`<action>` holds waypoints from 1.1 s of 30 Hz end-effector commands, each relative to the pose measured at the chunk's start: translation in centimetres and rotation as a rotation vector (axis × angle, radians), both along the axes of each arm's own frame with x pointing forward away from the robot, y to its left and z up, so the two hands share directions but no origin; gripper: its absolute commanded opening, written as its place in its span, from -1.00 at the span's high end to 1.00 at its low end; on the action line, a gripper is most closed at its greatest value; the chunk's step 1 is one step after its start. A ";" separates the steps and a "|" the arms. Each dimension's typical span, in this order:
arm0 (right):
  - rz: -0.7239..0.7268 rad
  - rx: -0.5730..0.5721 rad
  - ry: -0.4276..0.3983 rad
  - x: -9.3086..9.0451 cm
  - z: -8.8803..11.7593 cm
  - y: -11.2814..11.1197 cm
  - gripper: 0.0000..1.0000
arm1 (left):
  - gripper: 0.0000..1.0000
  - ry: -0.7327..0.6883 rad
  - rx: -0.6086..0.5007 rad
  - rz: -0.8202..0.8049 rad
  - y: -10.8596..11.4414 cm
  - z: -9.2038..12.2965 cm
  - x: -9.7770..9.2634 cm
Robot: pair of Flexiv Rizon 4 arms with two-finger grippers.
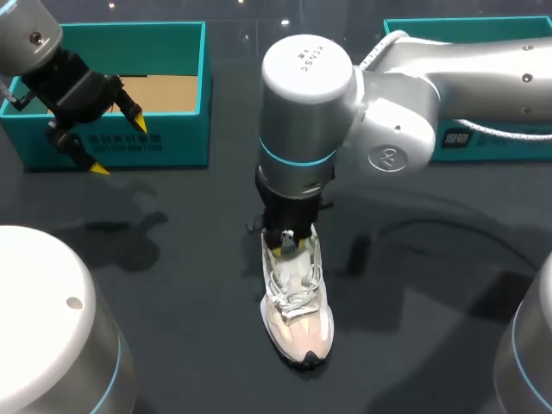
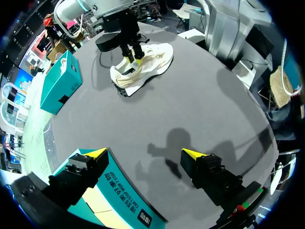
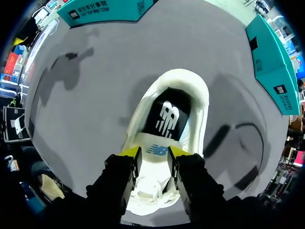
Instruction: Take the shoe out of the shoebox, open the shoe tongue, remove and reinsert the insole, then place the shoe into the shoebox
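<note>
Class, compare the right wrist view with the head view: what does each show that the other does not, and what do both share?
Only right wrist: the dark insole inside the shoe. Only head: the shoe's toe and the left shoebox's open inside. Both: the shoe on the table, right pincer at its tongue.

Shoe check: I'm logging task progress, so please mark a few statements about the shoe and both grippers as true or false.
1. The shoe stands on the table, outside the boxes. True.
2. The left gripper holds the insole. False: it is open and empty, by the shoebox.
3. The right gripper is at the shoe's tongue. True.
4. The shoe lies on its side. False: it stands upright on its sole.
5. The insole lies on the table. False: the dark insole is inside the shoe.
</note>
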State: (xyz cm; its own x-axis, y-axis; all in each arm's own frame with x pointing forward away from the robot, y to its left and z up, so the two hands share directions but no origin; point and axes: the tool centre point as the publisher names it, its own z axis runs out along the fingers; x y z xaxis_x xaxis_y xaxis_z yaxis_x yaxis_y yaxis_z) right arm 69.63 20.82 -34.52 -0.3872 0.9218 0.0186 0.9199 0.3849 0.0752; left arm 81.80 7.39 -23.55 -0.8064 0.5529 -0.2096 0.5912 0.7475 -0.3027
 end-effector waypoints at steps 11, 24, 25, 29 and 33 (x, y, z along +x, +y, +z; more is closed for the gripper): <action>0.414 -0.077 -0.098 -0.2 8.0 -2.1 -1.00 | -1.00 -0.001 0.003 0.000 0.1 0.0 -0.1; 0.926 -0.005 -0.051 -0.2 8.3 -3.6 -1.00 | -1.00 -0.001 0.003 0.000 0.1 0.0 -0.1; 0.926 -0.005 -0.051 -0.2 8.3 -3.6 -1.00 | -1.00 -0.001 0.003 0.000 0.1 0.0 -0.1; 0.926 -0.005 -0.051 -0.2 8.3 -3.6 -1.00 | -1.00 -0.001 0.003 0.000 0.1 0.0 -0.1; 1.066 -0.021 -0.046 1.3 7.6 -2.6 -1.00 | -1.00 -0.001 0.003 0.000 0.1 0.0 -0.1</action>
